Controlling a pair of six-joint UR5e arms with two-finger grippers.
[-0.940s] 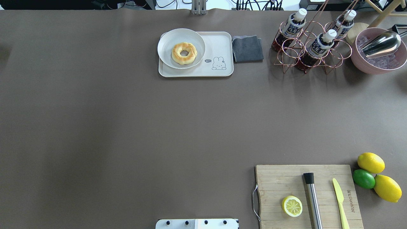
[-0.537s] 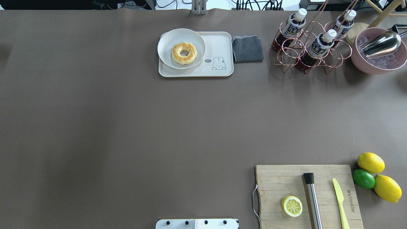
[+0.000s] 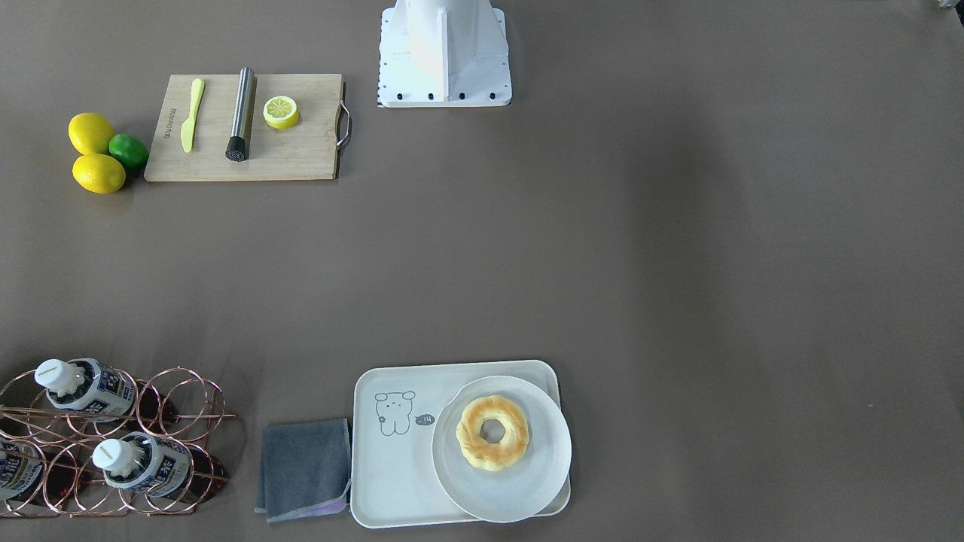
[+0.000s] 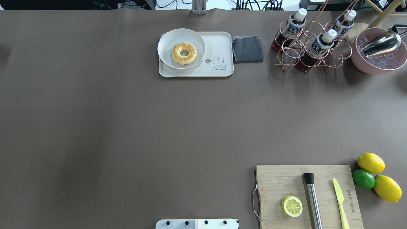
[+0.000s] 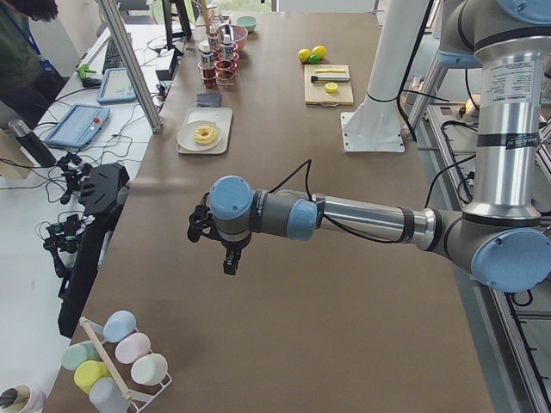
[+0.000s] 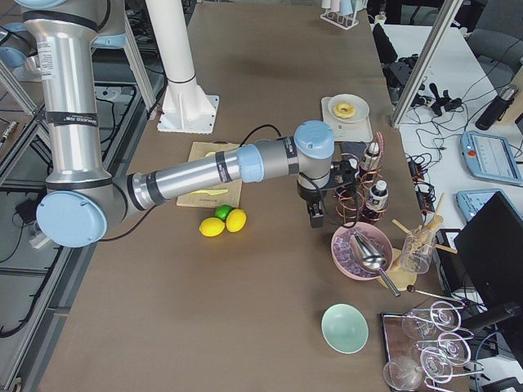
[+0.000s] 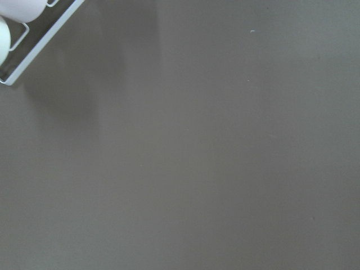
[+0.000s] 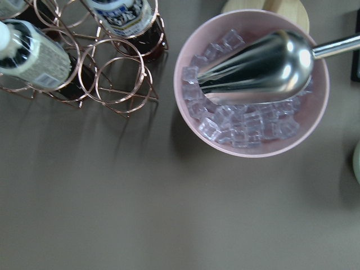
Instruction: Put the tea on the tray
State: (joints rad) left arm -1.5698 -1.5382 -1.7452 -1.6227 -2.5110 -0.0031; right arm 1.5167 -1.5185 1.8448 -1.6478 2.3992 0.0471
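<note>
Now | clear plastic red-brown tea bottle (image 4: 319, 47), white cap, leaning in copper wire rack (image 8: 130, 84) | right gripper (image 6: 315, 217) just beside rack, left gripper (image 5: 228, 261) well apart | jaw states untellable on both

Left gripper (image 5: 230, 262): seen only in the side view; position of the jaws cannot be told.
Right gripper (image 6: 315, 219): likewise; position of the jaws cannot be told.
Third tea bottle (image 3: 16, 470): cut by the front view's left edge.
Cutting board (image 4: 276, 181): near end cut by the overhead view's bottom edge.
Scoop handle (image 8: 337, 46): runs off the right wrist view's edge.
</note>
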